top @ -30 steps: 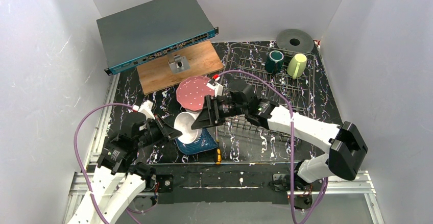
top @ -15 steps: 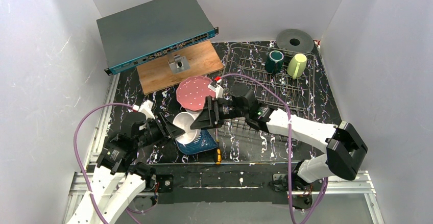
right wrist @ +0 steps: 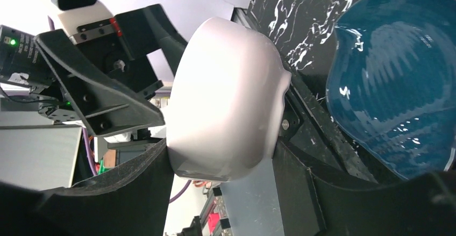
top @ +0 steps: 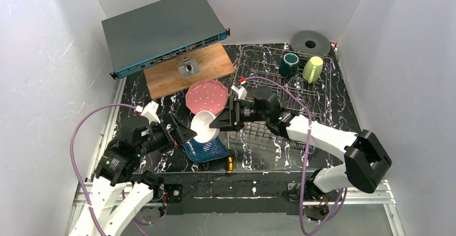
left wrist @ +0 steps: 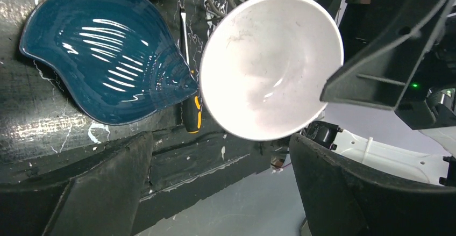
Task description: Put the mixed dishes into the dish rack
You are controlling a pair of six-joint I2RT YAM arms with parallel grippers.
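The white bowl point(top: 204, 127) point(left wrist: 271, 66) point(right wrist: 226, 101) hangs tilted on edge above the mat, and my right gripper point(top: 218, 123) point(right wrist: 215, 177) is shut on it, one finger at its rim and one at its base. Facing it from the left, my left gripper point(top: 183, 134) point(left wrist: 220, 182) is open, its fingers apart from the bowl. The dark blue plate point(top: 207, 150) point(left wrist: 102, 53) point(right wrist: 392, 85) lies flat below the bowl. Behind it lies the pink white-dotted plate point(top: 207, 97). The dish rack point(top: 258, 64) at the back right holds the dark teal mug point(top: 289, 64) and the pale yellow-green mug point(top: 313, 68).
A yellow-and-black screwdriver point(top: 229, 161) point(left wrist: 191, 112) lies beside the blue plate near the front edge. A wooden board point(top: 185, 72) with a small metal block and a grey flat box point(top: 161, 29) fill the back left. A grey disc point(top: 310, 43) sits behind the rack.
My left gripper has opened and let go of the white bowl, drawing back a little. The right gripper keeps hold of the bowl and has carried it slightly to the right.
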